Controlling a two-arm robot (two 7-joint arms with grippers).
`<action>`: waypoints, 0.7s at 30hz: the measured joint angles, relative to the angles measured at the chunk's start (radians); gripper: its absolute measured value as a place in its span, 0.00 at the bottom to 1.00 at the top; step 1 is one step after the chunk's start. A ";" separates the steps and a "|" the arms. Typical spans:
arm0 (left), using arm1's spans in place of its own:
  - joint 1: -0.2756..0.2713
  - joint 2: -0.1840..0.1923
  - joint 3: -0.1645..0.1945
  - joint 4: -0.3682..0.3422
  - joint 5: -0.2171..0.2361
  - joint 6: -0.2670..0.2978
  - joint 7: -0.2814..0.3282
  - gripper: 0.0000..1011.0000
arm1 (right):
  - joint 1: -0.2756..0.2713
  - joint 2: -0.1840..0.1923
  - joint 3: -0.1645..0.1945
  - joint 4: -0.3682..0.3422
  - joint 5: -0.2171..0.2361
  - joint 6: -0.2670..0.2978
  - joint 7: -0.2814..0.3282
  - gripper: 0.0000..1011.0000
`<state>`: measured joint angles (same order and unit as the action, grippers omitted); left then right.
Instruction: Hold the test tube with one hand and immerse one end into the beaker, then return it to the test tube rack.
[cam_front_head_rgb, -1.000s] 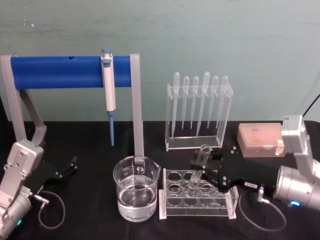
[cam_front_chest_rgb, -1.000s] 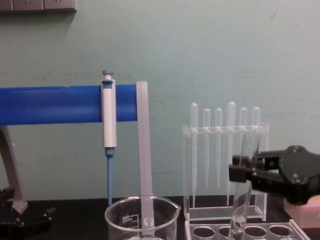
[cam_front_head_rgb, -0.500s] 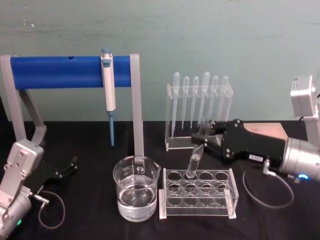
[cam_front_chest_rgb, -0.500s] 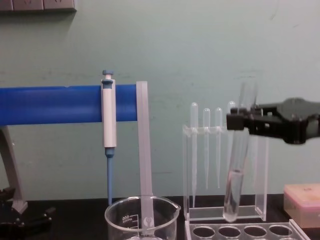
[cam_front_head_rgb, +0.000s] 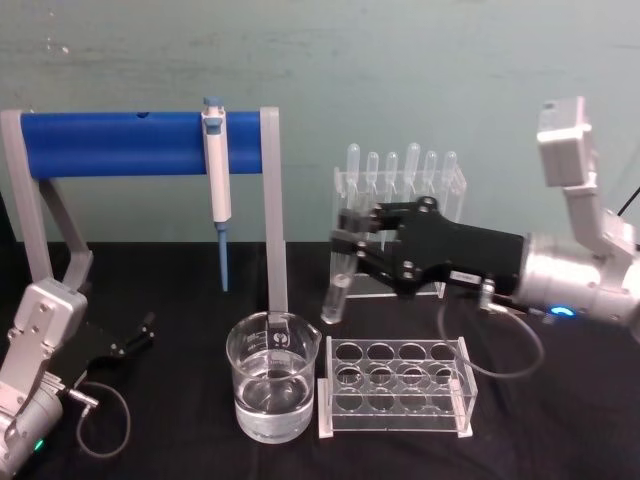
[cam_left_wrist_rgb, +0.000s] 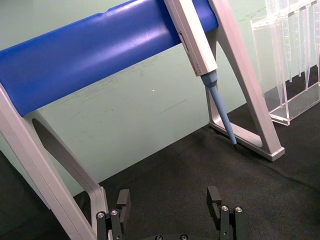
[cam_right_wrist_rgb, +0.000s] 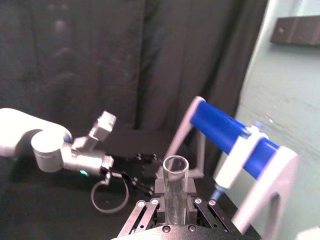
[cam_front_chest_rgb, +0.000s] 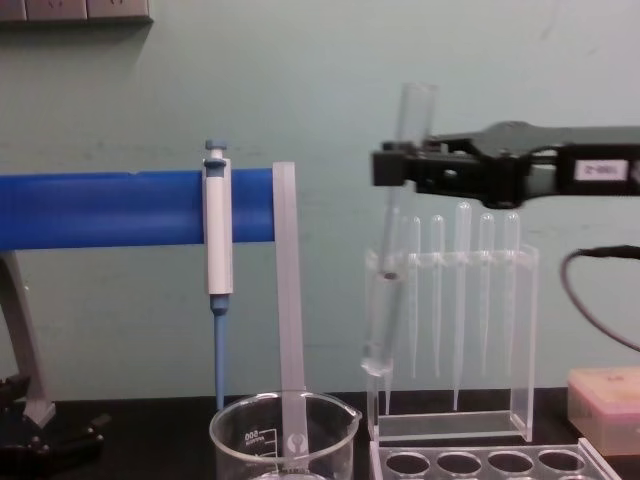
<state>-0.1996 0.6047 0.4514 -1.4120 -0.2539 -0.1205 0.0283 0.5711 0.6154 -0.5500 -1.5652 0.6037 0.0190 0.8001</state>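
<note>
One test tube (cam_front_chest_rgb: 388, 260) hangs tilted in the air, its rounded bottom above the gap between the single beaker (cam_front_head_rgb: 272, 390) and the one twelve-hole test tube rack (cam_front_head_rgb: 395, 392), touching neither. The right gripper (cam_front_head_rgb: 350, 236) is clamped on the tube's upper part, so the open rim stands just above the fingers and the long remainder leans down below them. Behind stand six pipettes (cam_front_head_rgb: 412, 190) in a clear holder (cam_front_chest_rgb: 450, 427) and one pipettor (cam_front_head_rgb: 216, 170) on the blue bar (cam_front_head_rgb: 120, 143). The left gripper (cam_front_head_rgb: 137, 334) lies low at the left of the table (cam_front_head_rgb: 180, 290), fingers spread wide.
</note>
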 joint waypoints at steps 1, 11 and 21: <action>0.000 0.000 0.000 0.000 0.000 0.000 0.000 0.99 | 0.007 -0.007 -0.006 0.002 0.000 0.000 0.003 0.22; 0.000 0.000 0.000 0.000 0.000 0.000 0.000 0.99 | 0.070 -0.078 -0.080 0.060 -0.009 -0.022 0.029 0.22; 0.000 0.000 0.000 0.000 0.000 0.000 0.000 0.99 | 0.087 -0.124 -0.139 0.180 -0.051 -0.103 0.068 0.22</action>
<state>-0.1996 0.6047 0.4514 -1.4120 -0.2539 -0.1205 0.0283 0.6582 0.4912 -0.6892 -1.3848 0.5522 -0.0836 0.8685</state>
